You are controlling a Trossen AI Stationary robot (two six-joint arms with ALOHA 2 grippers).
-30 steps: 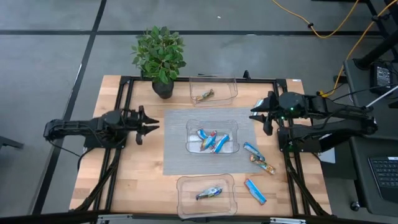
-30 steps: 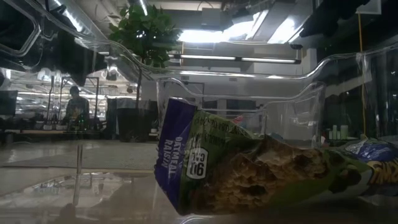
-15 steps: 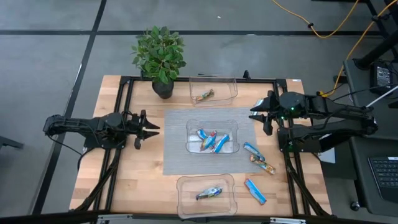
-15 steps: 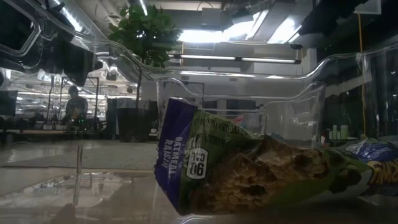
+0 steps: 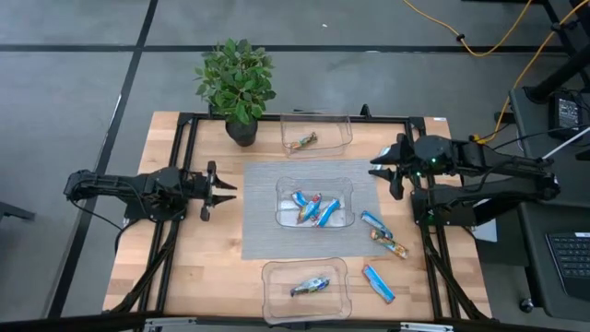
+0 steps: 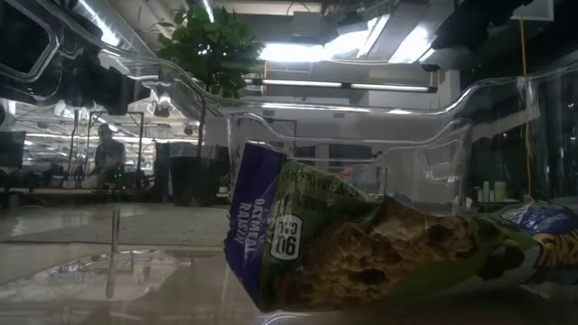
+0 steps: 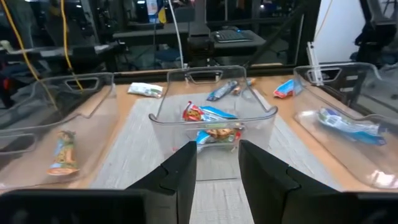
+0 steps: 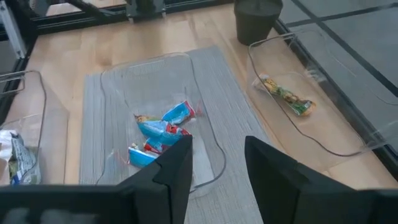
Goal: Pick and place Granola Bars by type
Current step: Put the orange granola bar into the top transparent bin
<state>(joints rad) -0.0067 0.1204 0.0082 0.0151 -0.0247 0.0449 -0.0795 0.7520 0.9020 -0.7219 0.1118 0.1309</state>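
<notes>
We see the left gripper (image 5: 224, 188) hovering left of the middle bin (image 5: 314, 182), fingers apart, empty. Right gripper (image 5: 382, 169) hovers right of it, also parted, empty. Bars (image 5: 314, 208) lie in that bin; four more (image 5: 383, 242) on the table (image 5: 212, 267) to its right.

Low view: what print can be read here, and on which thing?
"OATMEAL RAISIN", running sideways on the purple end of the granola bar wrapper in the clear bin.
"90", sideways on the same wrapper.
Print on the blue wrapper at the right edge: cut off, unreadable.
</notes>
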